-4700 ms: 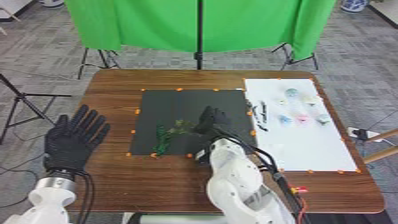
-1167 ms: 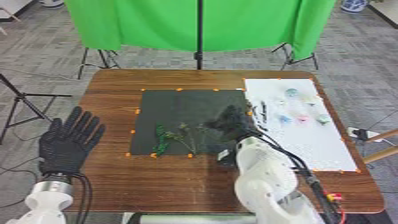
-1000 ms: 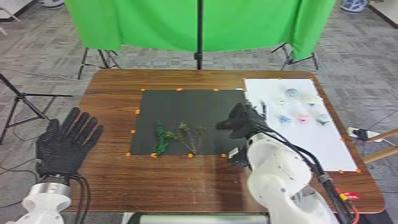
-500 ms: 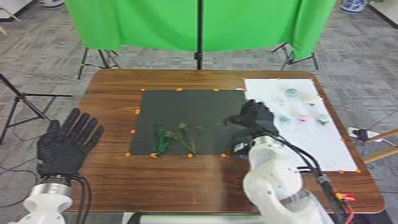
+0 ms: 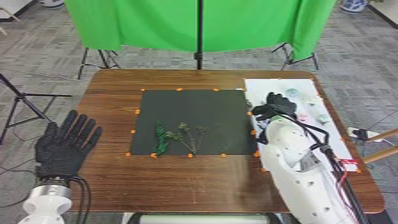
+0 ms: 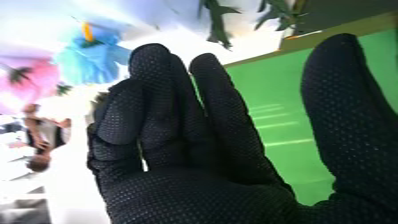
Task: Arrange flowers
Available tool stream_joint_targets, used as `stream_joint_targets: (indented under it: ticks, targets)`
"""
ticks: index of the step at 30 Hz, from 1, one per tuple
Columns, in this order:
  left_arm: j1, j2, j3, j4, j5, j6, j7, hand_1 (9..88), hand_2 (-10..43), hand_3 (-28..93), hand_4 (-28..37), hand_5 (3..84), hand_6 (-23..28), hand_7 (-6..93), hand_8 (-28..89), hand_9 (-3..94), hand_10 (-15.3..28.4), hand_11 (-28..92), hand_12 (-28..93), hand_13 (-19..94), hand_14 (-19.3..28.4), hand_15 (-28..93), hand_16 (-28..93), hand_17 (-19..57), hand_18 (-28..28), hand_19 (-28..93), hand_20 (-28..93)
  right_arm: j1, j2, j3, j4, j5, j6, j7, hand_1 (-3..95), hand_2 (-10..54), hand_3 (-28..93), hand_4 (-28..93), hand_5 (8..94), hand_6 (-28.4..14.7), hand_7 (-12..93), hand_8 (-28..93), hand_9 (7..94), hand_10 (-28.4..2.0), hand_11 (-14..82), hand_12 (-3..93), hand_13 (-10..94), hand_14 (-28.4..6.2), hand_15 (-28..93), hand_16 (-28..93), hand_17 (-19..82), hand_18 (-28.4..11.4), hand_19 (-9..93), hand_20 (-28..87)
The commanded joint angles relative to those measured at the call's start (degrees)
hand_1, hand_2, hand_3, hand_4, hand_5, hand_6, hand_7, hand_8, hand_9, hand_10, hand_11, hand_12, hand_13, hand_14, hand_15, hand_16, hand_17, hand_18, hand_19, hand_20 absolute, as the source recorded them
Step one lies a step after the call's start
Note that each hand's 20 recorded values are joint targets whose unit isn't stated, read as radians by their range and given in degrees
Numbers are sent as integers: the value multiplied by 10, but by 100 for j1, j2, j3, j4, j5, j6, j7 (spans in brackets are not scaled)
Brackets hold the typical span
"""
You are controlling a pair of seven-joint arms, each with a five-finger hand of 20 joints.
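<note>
Right hand [image 5: 281,106] is hovering over the left part of the white sheet [image 5: 311,155], right of centre in the head view, fingers loosely extended and thumb standing apart, gripping nothing. Left hand [image 5: 60,155] is hanging at the lower left of the frame by the table [image 5: 115,185] edge, fingers straight and spread, holding nothing. Flowers are lying on the white sheet at the right of the frame: pale blue one [image 5: 292,92] near the sheet's top, pink one [image 5: 302,118] just beside the right hand, pale green one [image 5: 322,119] right of the pink. Dark green sprig [image 5: 162,139] is lying on the black mat [image 5: 191,107], lower left part; thin forked sprig [image 5: 185,135] is lying just right of it. Right wrist view: blue flower [image 6: 91,54] is showing near the fingertips, pink one beyond it, dark leaves [image 6: 218,22] also showing. Green cloth [image 5: 151,25] is hanging behind the table, top of frame.
</note>
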Motion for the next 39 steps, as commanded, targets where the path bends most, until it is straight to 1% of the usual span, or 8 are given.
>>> stream_joint_targets:
  ticks: [1,3,9,11,13,18,29,39]
  targets:
    - [103,-4,36,-32,-253,2,-44,292,181,711,-268,451,75,118,-82,389,143,169,133,313,151,420,-30,-36,150,342,198,168,-29,-373,268,-440,-701,-182,339,-95,696,-282,616,-137,105,-67,587,-242,168,183,502,-213,647,257,318,-280,921,406]
    - [86,0,55,-39,-116,22,-50,293,182,709,-269,452,75,121,-82,392,144,172,134,316,151,422,-29,-36,150,342,198,166,-32,-478,389,-652,-657,-236,360,-95,659,-282,646,-123,111,-70,623,-232,177,187,524,-208,663,285,336,-279,930,447]
    - [35,36,51,-17,-166,47,-84,292,183,710,-268,454,76,122,-83,394,143,175,135,317,151,424,-30,-36,150,342,198,24,-110,-556,582,-810,-356,-190,461,-95,694,-281,687,-75,235,-62,693,-197,206,198,574,-180,664,329,371,-269,932,474]
    - [40,10,33,-16,-146,49,-116,292,183,709,-269,455,77,122,-83,395,144,174,134,316,151,424,-30,-36,150,342,198,-33,-97,-611,674,-947,-183,-217,507,-95,683,-281,683,-62,272,58,710,-183,218,204,599,-169,658,338,378,-265,932,469]
    - [28,40,69,-22,-192,143,-48,292,183,710,-269,455,77,122,-83,394,143,175,134,316,151,424,-30,-36,150,342,198,-101,-116,-615,787,-1134,-48,-267,611,-95,584,-282,682,-43,325,158,732,-164,209,246,623,-150,631,401,388,-265,932,465]
    - [68,23,48,-26,-182,81,-47,300,183,711,-269,456,76,125,-83,397,142,179,136,318,150,426,-29,-36,151,344,199,-265,-77,-625,895,-1492,330,-500,687,-95,654,-282,723,-2,448,181,858,-93,110,424,716,-69,542,517,412,-250,932,440]
    - [164,-32,18,-43,-169,54,0,301,176,714,-267,455,76,128,-86,400,143,184,136,325,149,462,-17,-37,152,353,205,-309,323,-694,157,-1218,1587,-551,693,-95,704,-283,790,-1,416,207,909,-95,103,464,779,-60,487,551,438,-247,920,428]
    - [177,-22,-10,-55,-169,71,10,300,174,714,-268,454,76,126,-86,401,143,186,137,323,149,464,-20,-38,153,355,207,-485,607,-1127,-927,-875,1172,-1007,690,-95,714,-283,794,-2,404,223,910,-97,100,473,782,-62,474,570,439,-251,913,434]
